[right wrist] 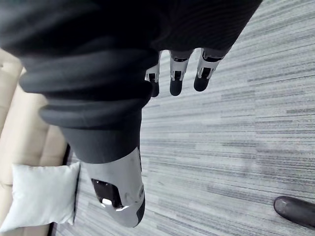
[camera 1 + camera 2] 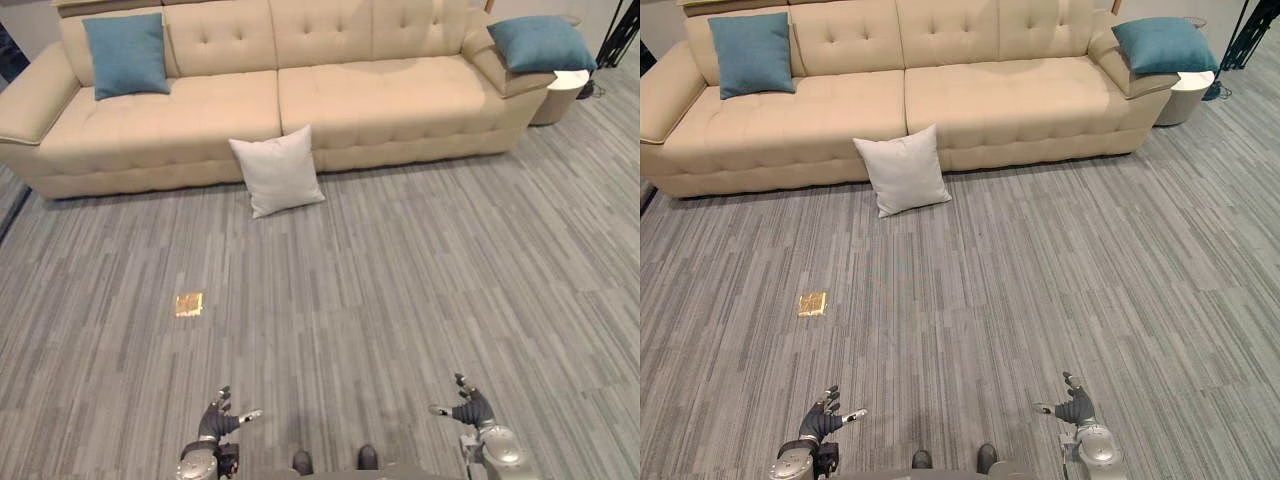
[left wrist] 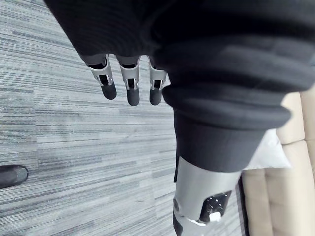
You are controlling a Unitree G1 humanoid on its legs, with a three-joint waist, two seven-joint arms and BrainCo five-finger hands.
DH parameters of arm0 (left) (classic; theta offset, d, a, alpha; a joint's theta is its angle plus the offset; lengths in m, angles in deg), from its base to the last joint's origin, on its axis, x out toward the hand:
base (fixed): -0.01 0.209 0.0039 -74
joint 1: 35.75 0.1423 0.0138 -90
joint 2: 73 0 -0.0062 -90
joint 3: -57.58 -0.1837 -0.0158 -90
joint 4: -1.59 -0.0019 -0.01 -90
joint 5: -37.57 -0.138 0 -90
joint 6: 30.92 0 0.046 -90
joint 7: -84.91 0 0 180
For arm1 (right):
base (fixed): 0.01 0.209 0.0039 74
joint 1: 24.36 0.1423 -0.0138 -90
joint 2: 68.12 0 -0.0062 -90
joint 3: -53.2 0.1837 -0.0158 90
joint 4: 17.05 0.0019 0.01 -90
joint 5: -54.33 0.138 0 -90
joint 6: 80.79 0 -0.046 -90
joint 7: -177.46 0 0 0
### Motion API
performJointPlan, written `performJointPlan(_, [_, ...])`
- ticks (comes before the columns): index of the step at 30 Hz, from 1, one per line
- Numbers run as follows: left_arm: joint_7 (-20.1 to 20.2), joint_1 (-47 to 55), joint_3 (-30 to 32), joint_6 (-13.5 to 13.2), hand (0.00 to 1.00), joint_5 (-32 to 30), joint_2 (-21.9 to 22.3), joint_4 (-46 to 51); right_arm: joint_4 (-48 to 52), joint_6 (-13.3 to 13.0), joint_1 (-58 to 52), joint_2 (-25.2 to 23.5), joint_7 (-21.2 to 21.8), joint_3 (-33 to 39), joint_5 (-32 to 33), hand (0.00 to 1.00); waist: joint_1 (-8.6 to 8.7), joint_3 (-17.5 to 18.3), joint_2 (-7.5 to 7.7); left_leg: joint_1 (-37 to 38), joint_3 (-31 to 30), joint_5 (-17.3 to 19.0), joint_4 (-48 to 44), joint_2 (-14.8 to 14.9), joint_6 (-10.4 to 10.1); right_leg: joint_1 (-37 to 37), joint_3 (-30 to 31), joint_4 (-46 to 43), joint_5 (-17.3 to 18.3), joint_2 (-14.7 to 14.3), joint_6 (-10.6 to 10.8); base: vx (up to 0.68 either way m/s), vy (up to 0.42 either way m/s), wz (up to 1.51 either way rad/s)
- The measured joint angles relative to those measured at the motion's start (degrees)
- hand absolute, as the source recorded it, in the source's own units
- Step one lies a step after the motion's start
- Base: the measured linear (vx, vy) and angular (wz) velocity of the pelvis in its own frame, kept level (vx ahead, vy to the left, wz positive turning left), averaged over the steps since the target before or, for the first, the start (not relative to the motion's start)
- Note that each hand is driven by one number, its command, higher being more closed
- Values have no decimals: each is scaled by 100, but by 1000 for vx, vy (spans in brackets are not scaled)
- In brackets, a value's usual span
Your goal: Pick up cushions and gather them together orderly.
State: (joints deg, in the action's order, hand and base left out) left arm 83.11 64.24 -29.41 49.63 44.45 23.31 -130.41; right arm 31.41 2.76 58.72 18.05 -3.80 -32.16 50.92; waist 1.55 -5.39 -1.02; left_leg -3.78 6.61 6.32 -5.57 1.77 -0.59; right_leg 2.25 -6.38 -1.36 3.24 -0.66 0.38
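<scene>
You face a big sofa. One blue cushion sits on its left seat. The other blue cushion lies on its right arm. A white cushion leans on its front, on the floor. Your left hand and right hand hang loose and hold nothing, well away from them all. If you bump the cushion on the arm, it may slide off.

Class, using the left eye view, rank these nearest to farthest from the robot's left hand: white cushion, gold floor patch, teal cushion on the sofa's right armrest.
From the left hand:
1. Gold floor patch, just ahead of it.
2. White cushion, leaning against the sofa front.
3. Teal cushion, on the far right armrest.
</scene>
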Motion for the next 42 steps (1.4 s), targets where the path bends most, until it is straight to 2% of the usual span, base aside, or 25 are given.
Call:
performJointPlan(4, [-89,18,-1,3,0,68,54,369,-11,2,70,-27,-95,38,178,0,-87,-88,-6,-409,36,525,-809,31,93,414,4,-813,498,78,184,35,57,-3])
performJointPlan(6, [-91,20,4,4,0,148,60,468,-53,4,114,-49,-128,56,249,0,-118,-185,-19,-462,76,820,-1154,34,168,744,-18,-1721,777,200,484,72,116,-19])
performJointPlan(8, [-115,9,20,10,0,154,18,608,-55,4,277,-86,-132,37,362,0,-113,-379,0,-308,87,1180,-1371,-31,340,1585,-114,-3656,878,472,607,158,152,-15])
performJointPlan(9, [-131,-7,20,10,0,155,-34,664,-68,7,282,-108,-130,10,370,0,-103,-465,72,-171,83,1244,-1380,-101,398,1841,-179,-4274,967,639,515,238,107,3])
performJointPlan(11, [-210,0,9,11,0,255,-85,688,-101,21,273,-117,-136,-4,401,0,-88,-556,31,51,54,1416,-1387,-104,377,2154,-357,-4377,1170,777,429,308,64,4])
performJointPlan(14, [-242,-243,-11,8,0,385,-118,700,-104,30,362,-83,-212,-4,429,0,-15,-726,-28,533,-137,1495,-1035,47,329,2512,-617,-3014,965,670,373,472,-9,33])
performJointPlan(17, [-281,-447,-27,0,0,400,-73,700,-95,29,416,-37,-257,2,509,0,134,-799,-24,1146,-374,1385,-406,207,-13,2671,-715,-1468,-41,488,278,657,-138,63])
performJointPlan(18, [-286,-504,-22,0,0,392,-2,676,-103,35,345,-21,-255,12,507,0,205,-789,-37,1342,-511,1497,-567,332,-284,2722,-676,-1694,-854,501,-233,566,-167,56])
performJointPlan(19, [-288,-522,-13,-2,0,394,43,662,-112,46,381,0,-253,17,507,0,203,-808,-119,1349,-515,1505,-626,393,-332,2738,-741,-1839,-703,453,-228,689,-205,43])
performJointPlan(20, [-292,-534,-20,2,0,391,59,644,-101,50,544,-63,-251,32,507,0,222,-816,-183,1128,-453,1205,-1130,515,-811,2772,-838,-2256,-316,484,-338,538,-175,12])
performJointPlan(21, [-283,-539,-9,7,0,393,125,634,-89,41,565,-68,-227,13,501,0,228,-828,-196,753,-319,644,-2071,549,-845,2542,-881,-2337,0,465,-373,675,-232,18])
performJointPlan(23, [-203,-511,5,4,0,393,201,595,-102,42,531,-72,-230,-21,507,0,170,-894,-204,-21,-61,-338,-4177,959,-648,1691,-925,-1884,235,290,-425,721,-259,8])
performJointPlan(24, [-189,-537,5,5,0,393,185,565,-93,22,542,-116,-238,-13,511,0,74,-939,-191,-450,185,-8,-5291,1228,-239,1100,-859,-1558,280,143,-496,718,-227,-14])
performJointPlan(26, [-188,-578,-4,2,0,393,188,552,-81,-9,555,-153,-247,2,566,0,-31,-1025,-35,-990,561,348,-5727,1322,-107,303,-775,-1087,303,124,-526,681,-150,-18])
performJointPlan(28, [-185,-580,-4,-2,0,392,186,567,-30,-9,556,-151,-254,8,568,0,-91,-1043,61,-1587,959,528,-5219,1299,-71,-287,-704,-570,319,150,-508,679,-91,-20])
performJointPlan(30, [-146,-578,-2,8,0,380,177,576,-44,2,682,-94,-254,14,568,0,-241,-1044,84,-2290,1094,487,-3459,996,-121,-717,-488,-128,576,231,-251,562,27,-52])
performJointPlan(33, [-105,-441,17,18,0,377,231,574,-161,13,734,-94,-269,128,560,0,-407,-965,-56,-2327,636,-243,-600,624,-569,-1315,-145,169,888,229,26,616,189,-73])
performJointPlan(34, [-107,-414,41,22,0,377,216,551,-214,14,714,-105,-273,113,556,0,-446,-951,-12,-2340,580,-655,-790,598,-356,-1434,-56,168,1014,261,113,613,275,-66])
performJointPlan(35, [-111,-374,181,26,0,373,234,539,-271,21,694,-179,-279,112,554,0,-446,-835,137,-2346,580,-1034,-1005,407,67,-1553,3,80,1084,482,120,636,278,-17])
performJointPlan(36, [-109,-416,213,25,0,370,257,558,-263,16,669,-194,-281,128,554,0,-365,-766,255,-2365,629,-824,-1270,278,338,-1385,20,-426,1090,725,122,667,274,4])
performJointPlan(38, [-83,-429,209,27,0,362,263,549,-271,22,579,-200,-277,187,553,0,-360,-753,280,-2242,657,-393,-1667,120,486,-1105,111,-1546,1031,940,278,738,300,19])
performJointPlan(39, [-85,-402,212,35,0,358,227,547,-273,29,441,-248,-265,242,551,0,-323,-742,308,-1849,671,72,-1886,-55,592,-717,343,-3065,543,1144,906,800,314,24])
performJointPlan(40, [-85,-390,215,36,0,354,199,546,-275,32,424,-273,-253,233,550,0,-292,-741,313,-1665,660,242,-1912,-96,627,-474,499,-3781,221,1194,1148,781,271,19])
performJointPlan(41, [-99,-350,215,59,0,349,118,535,-291,33,461,-328,-229,174,511,0,-250,-756,308,-1227,651,539,-1911,-152,663,83,630,-5220,287,1259,1043,482,131,0])
performJointPlan(42, [-108,-301,215,76,0,345,78,534,-314,33,467,-355,-230,98,491,0,-225,-760,294,-793,652,682,-1792,-193,664,420,553,-5946,521,1310,688,584,132,-6])
